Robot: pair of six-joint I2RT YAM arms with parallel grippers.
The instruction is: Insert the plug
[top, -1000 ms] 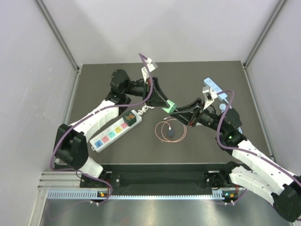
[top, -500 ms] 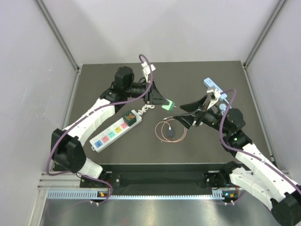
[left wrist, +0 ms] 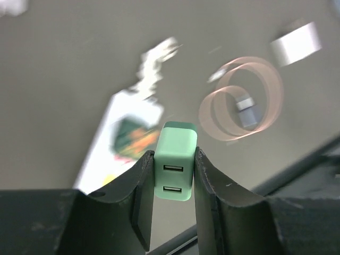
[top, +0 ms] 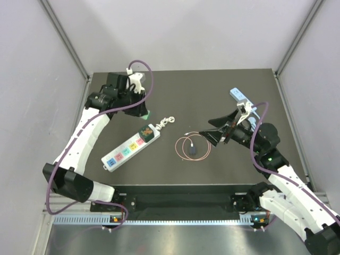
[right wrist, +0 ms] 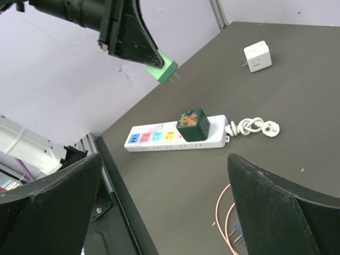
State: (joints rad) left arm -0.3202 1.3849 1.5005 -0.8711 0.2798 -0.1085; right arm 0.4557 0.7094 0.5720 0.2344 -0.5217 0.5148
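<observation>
Clamping the green plug (top: 145, 112), the left gripper (top: 141, 109) is hovering in the top view near the far end of the diagonal power strip (top: 131, 147), nearer it than the wide-open, empty right gripper (top: 215, 132). Left wrist: the strip is lying beyond the plug. Right wrist: the prongs (right wrist: 174, 77) are pointing toward the strip; no writing is showing legibly.

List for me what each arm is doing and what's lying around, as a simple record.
left gripper: shut on the green plug, raised off the table
right gripper: open, empty
power strip: flat on the table, dark green cube plugged in at its cord end
coiled cable: on the table beside the strip
white cube adapter: loose, apart from the strip
</observation>
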